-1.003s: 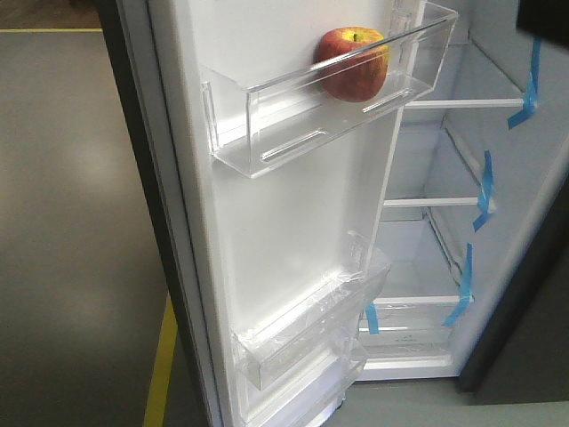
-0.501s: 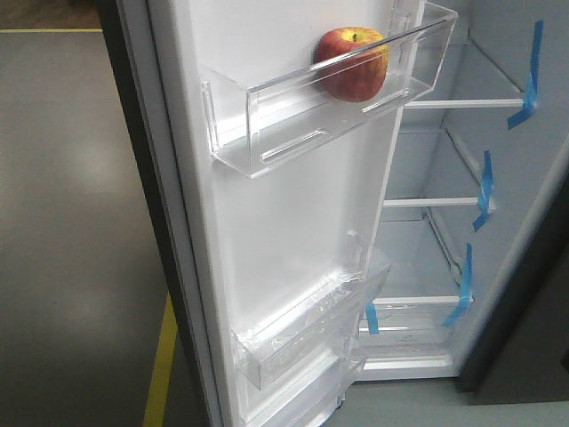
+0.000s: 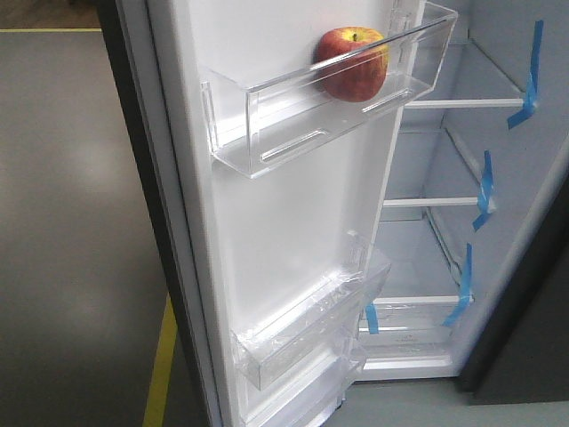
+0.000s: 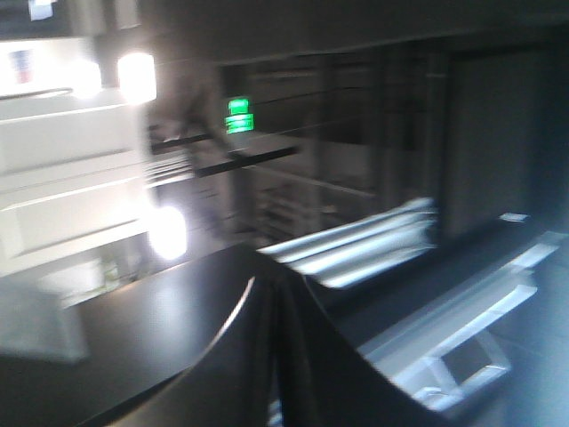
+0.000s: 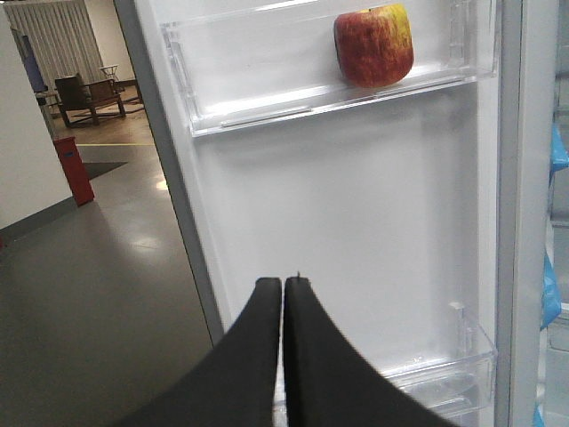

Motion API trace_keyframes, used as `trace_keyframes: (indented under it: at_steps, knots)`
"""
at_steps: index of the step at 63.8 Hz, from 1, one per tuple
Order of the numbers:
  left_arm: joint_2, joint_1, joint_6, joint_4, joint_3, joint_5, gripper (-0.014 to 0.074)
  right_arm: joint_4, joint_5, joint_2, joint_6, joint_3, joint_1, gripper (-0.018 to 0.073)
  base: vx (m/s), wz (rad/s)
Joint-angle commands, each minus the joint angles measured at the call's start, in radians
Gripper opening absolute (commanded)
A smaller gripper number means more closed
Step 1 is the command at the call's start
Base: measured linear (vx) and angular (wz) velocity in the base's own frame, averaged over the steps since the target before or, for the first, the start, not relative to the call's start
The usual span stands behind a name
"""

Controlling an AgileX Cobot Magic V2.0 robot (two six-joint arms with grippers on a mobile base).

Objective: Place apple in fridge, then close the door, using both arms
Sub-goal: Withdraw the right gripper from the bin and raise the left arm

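Round glossy red apple [image 3: 351,64] sits in the clear plastic bin [image 3: 267,133], upper centre, unmoved since the earlier frame. Left tool [image 4: 269,289] and right tool [image 5: 284,283]: black curved fingers pressed together.

1. The small round apple [image 3: 351,62] is red with fine darker streaks, turning yellow in a patch around its stem.
2. The tall narrow fridge door [image 3: 293,231] is plain white on its inner face and dark grey along its outer edge.
3. The clear plastic door bin [image 3: 267,124] is colourless, with white glints.
4. The tall fridge [image 3: 444,142] has a white lining and white shelves, shaded pale grey-blue.
5. The short strips of tape [image 3: 484,191] are bright blue.
6. The smooth floor [image 3: 71,222] is dull grey, crossed by a yellow painted line [image 3: 162,365].
7. The right gripper [image 5: 283,281] is matte black. The left gripper [image 4: 267,280] is black too, in a blurred view.
8. A small lit sign [image 4: 237,116] glows green.
9. A boxy stand [image 5: 71,169] is red.
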Motion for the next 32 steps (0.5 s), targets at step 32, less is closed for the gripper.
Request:
trace_keyframes:
  at_steps: [32]
  knots:
    - [1.050, -0.005, -0.187, 0.682, -0.786, -0.268, -0.0003, 0.032, -0.065, 0.015, -0.002, -0.022, -0.003, -0.0003, 0.00, 0.00]
